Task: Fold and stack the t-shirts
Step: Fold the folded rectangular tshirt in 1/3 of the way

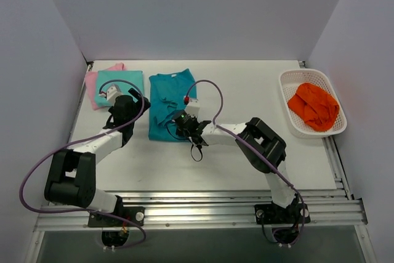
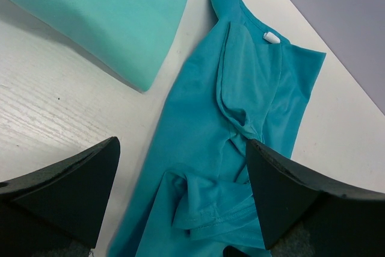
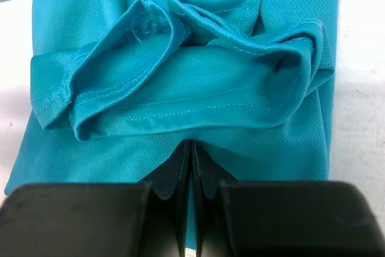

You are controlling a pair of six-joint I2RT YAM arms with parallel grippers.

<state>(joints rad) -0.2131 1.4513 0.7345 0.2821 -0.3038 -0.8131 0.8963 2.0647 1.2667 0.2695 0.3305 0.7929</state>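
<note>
The teal tee (image 1: 163, 97) lies at the centre of the top view, half-folded, its lower end bunched into loose rolls; the right gripper (image 3: 187, 148) is clenched on that bunched edge, seemingly pinching only a thin layer; the left gripper (image 2: 183, 209) hangs released over the tee's left side, holding nothing. The risks, as I judge them: a pull from one pinch may drag the whole tee, or slip off the mesh cloth, since nothing pins the far side; the rumpled rolls could get folded in, leaving a lumpy bundle; a leftward sweep could nudge the aqua tee (image 1: 123, 75), folded atop the pink tee (image 1: 91, 84) at upper left, and spoil the stack.
</note>
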